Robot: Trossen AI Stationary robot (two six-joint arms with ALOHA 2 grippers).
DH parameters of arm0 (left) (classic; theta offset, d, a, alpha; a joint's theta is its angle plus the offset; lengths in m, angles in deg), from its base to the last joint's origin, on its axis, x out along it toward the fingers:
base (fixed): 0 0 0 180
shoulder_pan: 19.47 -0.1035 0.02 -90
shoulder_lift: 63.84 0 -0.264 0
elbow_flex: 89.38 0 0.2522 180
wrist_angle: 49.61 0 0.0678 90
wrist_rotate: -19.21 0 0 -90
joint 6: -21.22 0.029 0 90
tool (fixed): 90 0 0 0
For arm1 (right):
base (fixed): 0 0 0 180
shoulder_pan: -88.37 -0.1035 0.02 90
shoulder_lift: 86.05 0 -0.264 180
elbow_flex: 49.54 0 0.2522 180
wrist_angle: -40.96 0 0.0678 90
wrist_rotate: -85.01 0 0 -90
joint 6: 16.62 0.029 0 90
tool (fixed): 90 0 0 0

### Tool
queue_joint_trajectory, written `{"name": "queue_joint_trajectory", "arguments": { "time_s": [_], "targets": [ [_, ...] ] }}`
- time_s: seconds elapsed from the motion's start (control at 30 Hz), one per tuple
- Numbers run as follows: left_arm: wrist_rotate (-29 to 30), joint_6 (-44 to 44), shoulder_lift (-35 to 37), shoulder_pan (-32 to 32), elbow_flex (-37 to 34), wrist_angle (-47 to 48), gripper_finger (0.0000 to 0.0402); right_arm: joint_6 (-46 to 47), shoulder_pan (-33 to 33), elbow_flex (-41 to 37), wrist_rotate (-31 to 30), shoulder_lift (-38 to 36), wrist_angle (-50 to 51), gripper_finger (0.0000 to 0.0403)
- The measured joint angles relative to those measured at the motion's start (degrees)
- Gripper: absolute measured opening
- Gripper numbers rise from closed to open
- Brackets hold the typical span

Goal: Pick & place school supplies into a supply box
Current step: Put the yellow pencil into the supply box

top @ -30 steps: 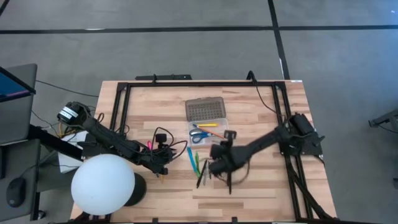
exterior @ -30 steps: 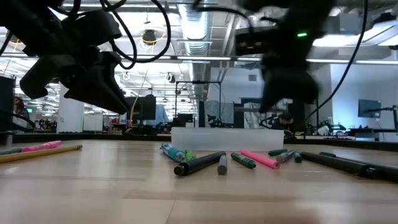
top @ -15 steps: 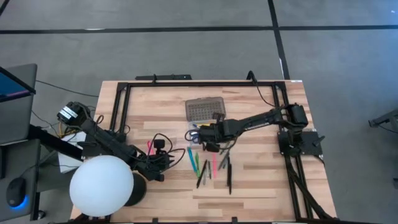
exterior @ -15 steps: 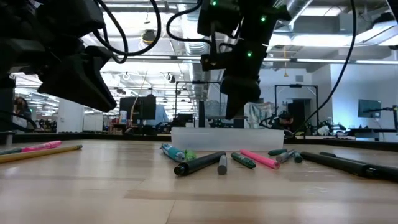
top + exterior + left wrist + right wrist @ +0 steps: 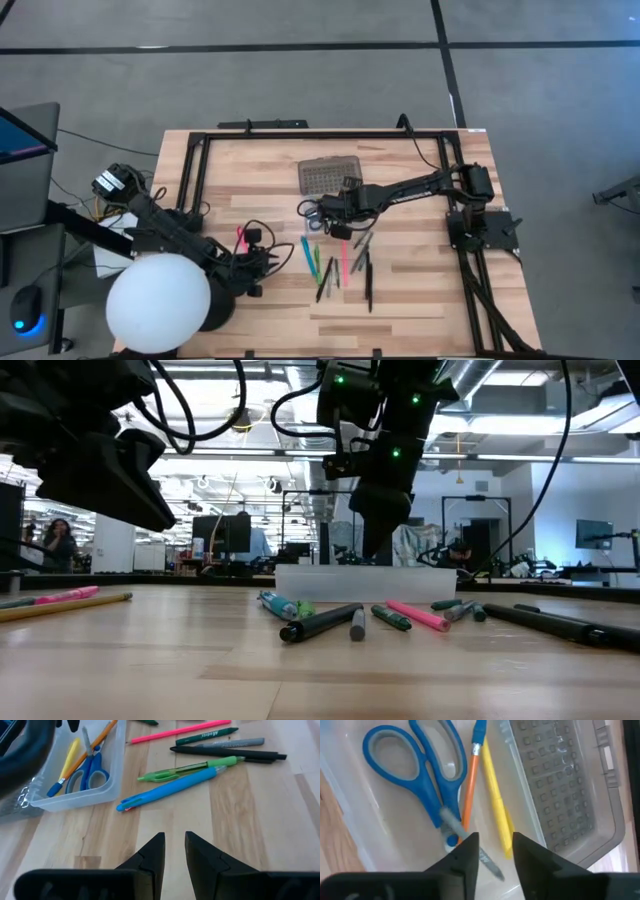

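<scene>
The right gripper hangs over the clear plastic supply box with its grey grid-textured lid open; its fingers stand slightly apart and hold nothing. In the tray lie blue-handled scissors, an orange pencil and a yellow pen. The left gripper waits over bare wood near the blue pen and green pen, its fingers narrowly apart and empty.

Blue scissors, an orange pencil and a yellow marker lie in the open clear box mid-frame; more pens lie scattered below it.
</scene>
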Motion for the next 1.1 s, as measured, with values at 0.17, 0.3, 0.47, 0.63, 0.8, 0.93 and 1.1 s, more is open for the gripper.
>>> {"name": "queue_joint_trajectory", "arguments": {
  "time_s": [0.17,0.3,0.47,0.63,0.8,0.93,1.1],
  "targets": [
    [0.06,-0.25,0.0,1.12,0.0,0.02,0.0071,-2.45,-2.56,-0.02,-2.54,-0.85,-2.12,0.0143],
    [0.09,0.26,0.0,1.33,0.0,0.08,0.0071,-7.59,-7.32,-0.13,-3.9,-3.23,-5.53,0.0147],
    [0.08,1.13,0.0,1.33,0.0,0.13,0.0071,-10.94,-11.7,-1.48,-3.32,-10.04,-7.39,0.0134],
    [-0.12,2.19,0.0,1.33,0.0,-1.03,0.0071,-10.51,-13.3,-7.13,5.17,-22.1,-10.51,0.0117],
    [-0.33,3.4,0.0,1.31,0.0,-1.18,0.0071,-10.58,-15.37,-17.07,10.97,-36.15,-20.1,0.0109],
    [-1.07,3.47,0.0,1.37,0.0,-0.92,0.0071,-13.51,-18.78,-27.67,11.04,-46.41,-31.61,0.0108],
    [-3.98,-0.6,-0.22,2.85,-0.4,-1.08,0.0071,-19.47,-23.72,-39.69,11.02,-53.75,-52.43,0.0108]
  ]
}}
